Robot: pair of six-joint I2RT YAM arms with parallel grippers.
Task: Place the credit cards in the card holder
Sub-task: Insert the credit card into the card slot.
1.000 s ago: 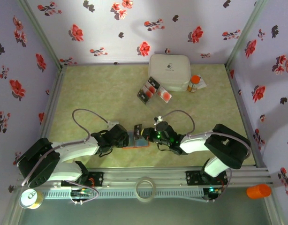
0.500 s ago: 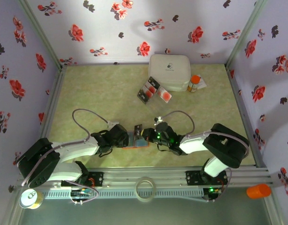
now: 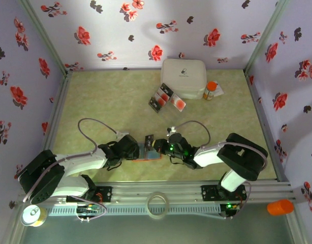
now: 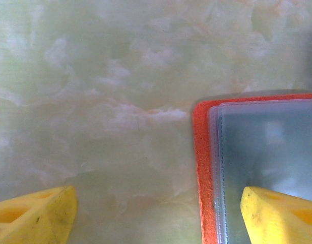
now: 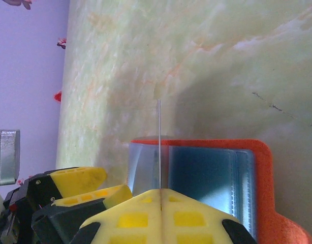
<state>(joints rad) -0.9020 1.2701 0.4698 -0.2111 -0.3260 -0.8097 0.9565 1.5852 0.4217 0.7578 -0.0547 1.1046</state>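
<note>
As seen from above, card holder point(image 3: 147, 154): 6 o'clock on table point(image 3: 105, 101)
credit cards point(image 3: 163, 99): 12 o'clock, beside white box point(image 3: 184, 76)
left gripper point(image 4: 156, 218): spread wide, nothing held, 5 o'clock fingertip point(image 4: 278, 213) over holder
right gripper point(image 5: 160, 203): clamped on card point(image 5: 159, 132), edge-on above holder

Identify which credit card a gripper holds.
The thin card pinched edge-on in the right gripper over the orange folding card holder; the others lie flat by the white rounded box.

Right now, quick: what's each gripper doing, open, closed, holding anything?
Left gripper: open, gripping nothing, one finger over the card holder.
Right gripper: closed on a credit card, seen edge-on.
</note>
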